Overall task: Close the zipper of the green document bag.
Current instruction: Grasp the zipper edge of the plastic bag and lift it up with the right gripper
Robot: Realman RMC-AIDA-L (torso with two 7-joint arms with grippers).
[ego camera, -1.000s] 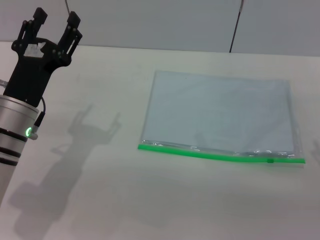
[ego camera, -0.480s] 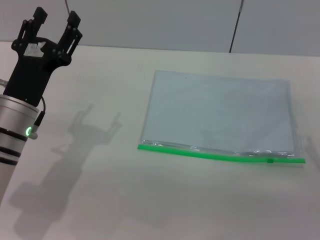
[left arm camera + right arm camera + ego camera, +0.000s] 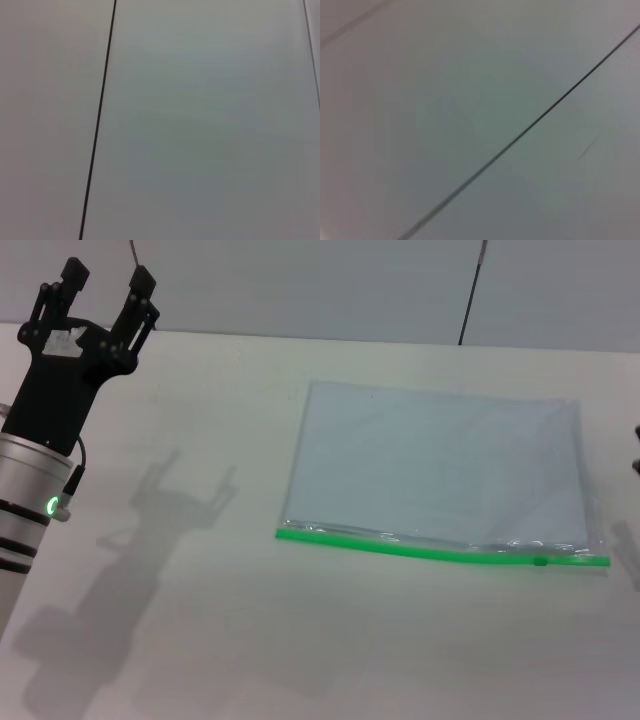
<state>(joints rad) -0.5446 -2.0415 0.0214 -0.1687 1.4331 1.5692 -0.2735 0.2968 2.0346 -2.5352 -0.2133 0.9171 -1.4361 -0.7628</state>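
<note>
One zipper runs left to right along the green document bag's near edge; I see my left gripper, fingers spread, well off left. Right gripper unseen.

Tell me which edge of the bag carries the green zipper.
The long edge nearest the robot: the zipper runs along that side of the green document bag, while the other three edges are plain and pale.

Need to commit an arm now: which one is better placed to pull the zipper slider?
Probably the right. The slider sits near the right end of the zipper, and a dark sliver at the right edge may be the right arm. The left gripper, open, is raised far left of the green document bag.
</note>
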